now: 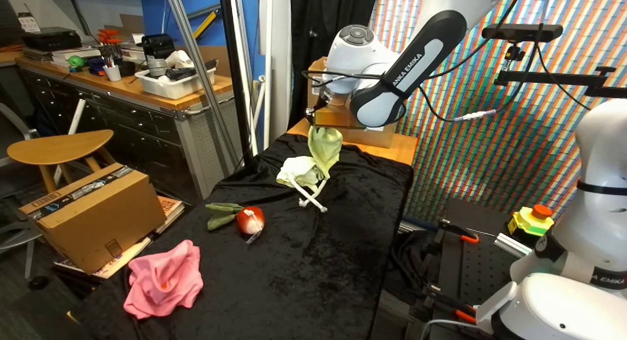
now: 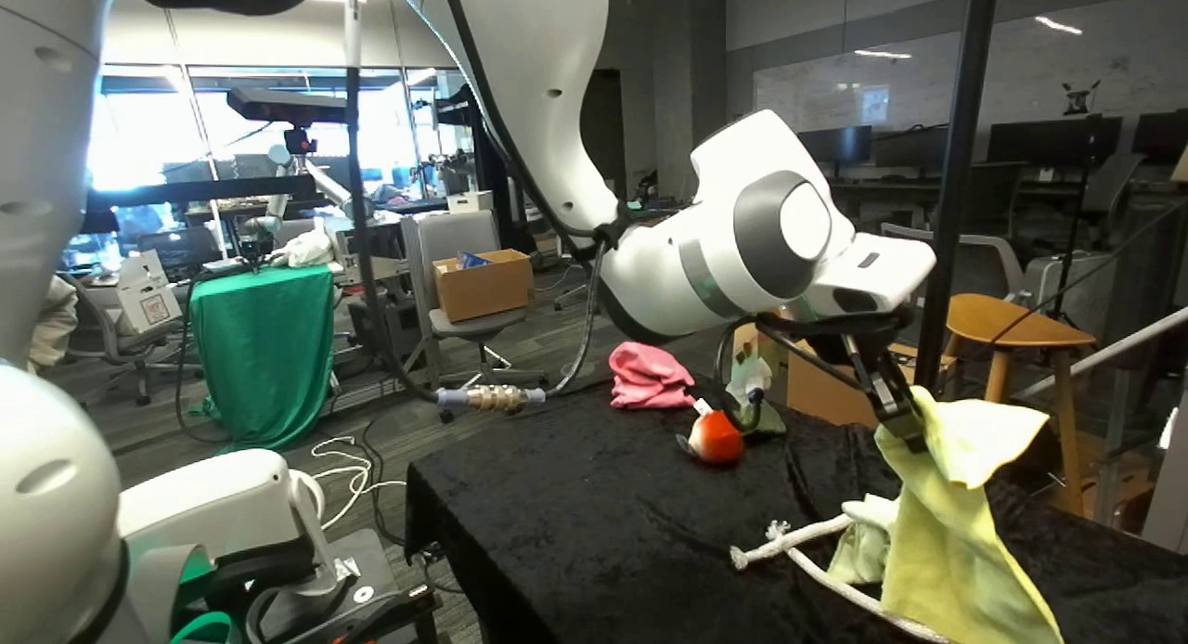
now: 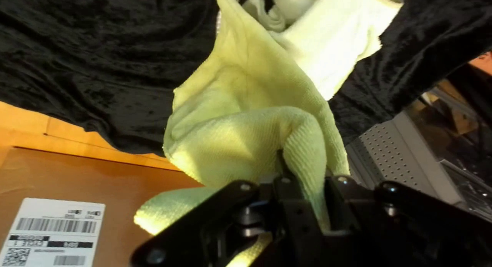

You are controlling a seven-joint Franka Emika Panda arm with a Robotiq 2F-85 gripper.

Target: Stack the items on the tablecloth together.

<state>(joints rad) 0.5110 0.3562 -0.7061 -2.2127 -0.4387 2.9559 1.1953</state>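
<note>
My gripper [image 1: 316,124] is shut on the yellow-green cloth [image 1: 325,149], pinching its upper part; both also show in an exterior view, gripper [image 2: 910,431] and cloth [image 2: 956,547]. In the wrist view a fold of the cloth [image 3: 246,86] runs between the fingers [image 3: 305,172]. The cloth hangs down to a paler bunched part [image 1: 301,169] beside a white knotted rope [image 1: 307,193]. Some of the rope is hidden by cloth. A red plush toy with green leaves [image 1: 251,220] lies mid-table. A crumpled pink cloth [image 1: 164,281] lies at the far end from the gripper. All are on the black tablecloth [image 1: 294,276].
A cardboard box [image 1: 367,137] stands on the wooden surface [image 1: 404,149] close behind the gripper, and fills the lower left of the wrist view [image 3: 127,174]. Another box [image 1: 98,217] stands beside the table. The white base of my arm [image 1: 588,237] stands at the opposite side.
</note>
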